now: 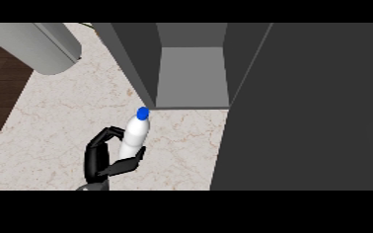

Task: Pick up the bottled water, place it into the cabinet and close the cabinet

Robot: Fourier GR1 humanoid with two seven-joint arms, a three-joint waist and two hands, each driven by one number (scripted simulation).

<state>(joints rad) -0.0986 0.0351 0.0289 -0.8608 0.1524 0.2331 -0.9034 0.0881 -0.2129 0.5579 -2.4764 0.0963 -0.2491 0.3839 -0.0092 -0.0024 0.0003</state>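
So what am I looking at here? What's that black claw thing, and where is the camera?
The camera sits in the robot's head and looks steeply down at a marble counter. The black thing is the robot's left hand, curled round a white water bottle with a blue cap. Just beyond the bottle stands a grey cabinet, open, its inside bare as far as shows. The big dark panel at the right looks like its door. The right hand is out of view.
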